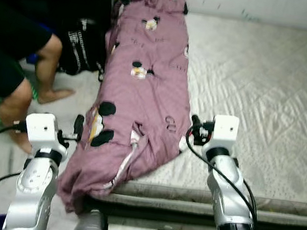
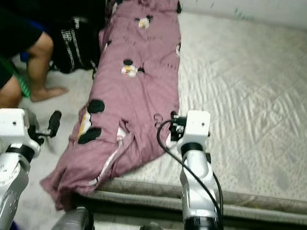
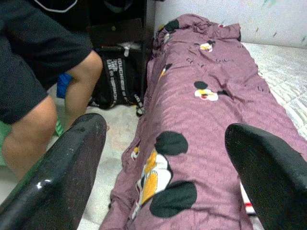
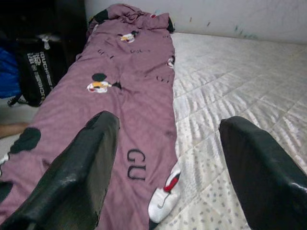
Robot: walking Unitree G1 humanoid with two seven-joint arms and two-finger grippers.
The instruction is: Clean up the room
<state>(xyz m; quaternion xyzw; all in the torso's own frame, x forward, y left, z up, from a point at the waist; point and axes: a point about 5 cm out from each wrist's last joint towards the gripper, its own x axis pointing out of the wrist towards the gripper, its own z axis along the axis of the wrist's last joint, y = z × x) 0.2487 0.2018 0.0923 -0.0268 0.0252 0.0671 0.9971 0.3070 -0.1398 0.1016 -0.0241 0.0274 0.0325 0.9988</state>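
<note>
Half the person (image 1: 14, 44) at ten o'clock is sitting cut off by the frame. Both grippers are hovering spread wide, holding nothing: left gripper (image 3: 163, 177) over the pink blanket's (image 1: 143, 85) hanging edge, right gripper (image 4: 168, 167) over the mattress (image 1: 261, 84) beside it.

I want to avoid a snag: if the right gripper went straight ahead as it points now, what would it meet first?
Probably the mauve cartoon-print quilt lying on the grey quilted mattress; the right gripper, fingers open, points along the quilt's edge, though depth is unclear.
</note>
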